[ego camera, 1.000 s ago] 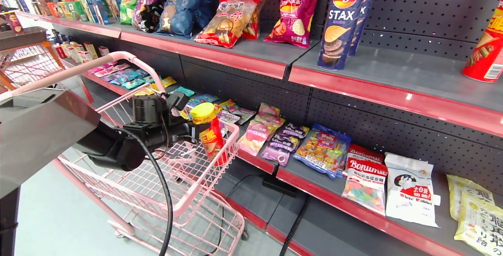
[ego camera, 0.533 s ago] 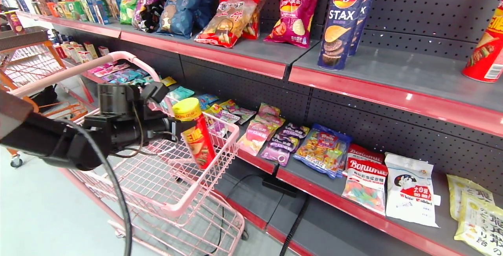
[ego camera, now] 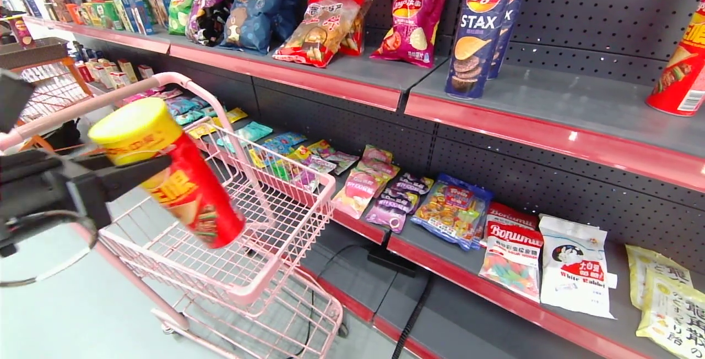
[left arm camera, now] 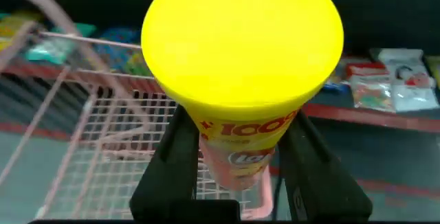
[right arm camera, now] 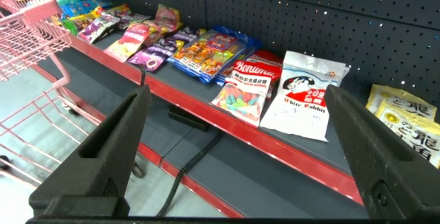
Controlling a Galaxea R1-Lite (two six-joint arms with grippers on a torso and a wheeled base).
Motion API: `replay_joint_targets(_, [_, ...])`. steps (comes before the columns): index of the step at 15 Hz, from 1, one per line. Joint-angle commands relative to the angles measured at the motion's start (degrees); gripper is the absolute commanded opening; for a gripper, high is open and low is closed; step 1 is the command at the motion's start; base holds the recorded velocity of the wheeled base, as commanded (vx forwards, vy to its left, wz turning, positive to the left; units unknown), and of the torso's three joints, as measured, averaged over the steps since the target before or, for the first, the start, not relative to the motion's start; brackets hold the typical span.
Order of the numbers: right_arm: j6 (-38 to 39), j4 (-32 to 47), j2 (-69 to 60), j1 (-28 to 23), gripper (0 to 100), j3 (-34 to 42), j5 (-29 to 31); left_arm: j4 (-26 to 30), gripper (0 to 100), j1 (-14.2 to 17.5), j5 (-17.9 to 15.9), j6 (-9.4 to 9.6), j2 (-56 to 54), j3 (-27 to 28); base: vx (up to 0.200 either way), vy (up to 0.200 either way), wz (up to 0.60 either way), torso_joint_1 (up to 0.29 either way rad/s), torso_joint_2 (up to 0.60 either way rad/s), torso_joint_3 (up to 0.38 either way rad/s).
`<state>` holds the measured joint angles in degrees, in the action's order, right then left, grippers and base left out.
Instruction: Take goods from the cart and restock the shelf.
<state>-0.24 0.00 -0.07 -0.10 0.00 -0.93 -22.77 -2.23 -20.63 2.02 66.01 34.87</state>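
A red chip can with a yellow lid (ego camera: 190,199) hangs tilted above the pink cart (ego camera: 286,262), near its handle. My left gripper (ego camera: 137,169) is shut on the can just under the lid. The left wrist view looks down on the can's yellow lid (left arm camera: 240,38), with dark fingers (left arm camera: 172,172) pressed on both sides of the can's body. My right gripper (right arm camera: 240,169) is open, its fingers (right arm camera: 103,162) wide apart with nothing between them, and faces the lower shelf (right arm camera: 275,152) of candy bags.
On the upper shelf (ego camera: 551,100) stand a blue chip can (ego camera: 476,28) and a red can (ego camera: 680,67), with bare grey room between them. Snack bags (ego camera: 325,23) fill its left part. Candy bags (ego camera: 451,210) cover the lower shelf. A black cable (ego camera: 410,315) runs underneath.
The left arm has carried the can up out of the cart's front corner, leftward and closer to the head camera. The shelf and cart have stayed put.
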Motion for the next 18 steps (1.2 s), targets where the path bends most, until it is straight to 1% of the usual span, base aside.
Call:
replay_joint_targets(1, [0.07,0.00,0.07,0.01,100,0.00,0.05,1.85,0,9.97,8.76,-0.09,-18.29,-9.29,0.000,0.000,0.00,0.000,0.00,0.000])
replay_joint_targets(2, [-0.11,0.00,0.07,0.01,100,0.00,-0.04,1.68,0,10.40,9.73,-0.18,-22.33,-11.75,0.000,0.000,0.00,0.000,0.00,0.000])
replay_joint_targets(3, [-0.11,0.00,0.07,0.01,100,0.00,-0.04,2.38,0,10.40,8.94,-0.09,-27.16,-13.95,0.000,0.000,0.00,0.076,-0.25,-0.178])
replay_joint_targets(4, [0.07,0.00,0.07,0.01,100,0.00,-0.04,3.79,0,10.32,7.27,0.09,-31.56,-15.79,0.000,0.000,0.00,0.115,-0.38,-0.261])
replay_joint_targets(5, [0.07,0.00,0.07,0.01,100,0.00,-0.04,6.78,0,10.32,5.16,0.00,-34.81,-15.70,0.000,0.000,0.00,0.105,-0.42,-0.290])
replay_joint_targets(6, [0.07,0.00,0.07,0.01,100,0.00,-0.04,10.64,0,10.23,2.26,0.00,-38.15,-15.09,0.000,0.000,0.00,0.149,-0.48,-0.310])
replay_joint_targets(7, [0.07,0.00,0.07,0.01,100,0.00,-0.04,10.64,0,10.23,2.26,0.00,-38.15,-15.09,0.000,0.000,0.00,0.159,-0.49,-0.325])
replay_joint_targets(8, [0.07,0.00,0.07,0.01,100,0.00,-0.13,19.61,0,10.14,-2.40,0.17,-42.46,-12.10,0.000,0.000,0.00,0.168,-0.52,-0.339])
replay_joint_targets(9, [0.07,0.00,0.07,0.01,100,0.00,-0.13,20.75,0,10.58,-0.91,0.35,-42.02,-11.66,0.000,0.000,0.00,0.193,-0.53,-0.339])
replay_joint_targets(10, [0.07,0.00,0.07,0.01,100,0.00,-0.13,20.66,0,11.28,4.10,0.53,-40.70,-11.49,0.000,0.000,0.00,0.193,-0.54,-0.344])
replay_joint_targets(11, [0.07,0.00,0.07,0.01,100,0.00,-0.13,20.40,0,11.37,9.90,1.14,-39.29,-10.96,0.000,0.000,0.00,0.207,-0.55,-0.349])
replay_joint_targets(12, [0.07,0.00,0.07,0.01,100,0.00,-0.13,19.78,0,11.37,13.68,1.32,-38.24,-10.52,0.000,0.000,0.00,0.227,-0.57,-0.359])
replay_joint_targets(13, [0.07,0.00,0.07,0.01,100,0.00,-0.13,17.94,0,11.37,17.73,1.40,-36.92,-10.52,0.000,0.000,0.00,0.222,-0.58,-0.359])
replay_joint_targets(14, [0.07,0.00,0.07,0.01,100,0.00,-0.13,17.23,0,11.37,18.60,1.58,-36.83,-10.70,0.000,0.000,0.00,0.237,-0.59,-0.369])
replay_joint_targets(16, [0.07,0.00,0.07,0.01,100,0.00,-0.13,17.15,0,11.20,18.25,1.76,-36.92,-10.43,0.000,0.000,0.00,0.246,-0.60,-0.352])
replay_joint_targets(18, [0.07,0.00,0.07,0.01,100,0.00,-0.13,17.15,0,11.02,15.88,1.76,-37.27,-10.34,0.000,0.000,0.00,0.217,-0.53,-0.317])
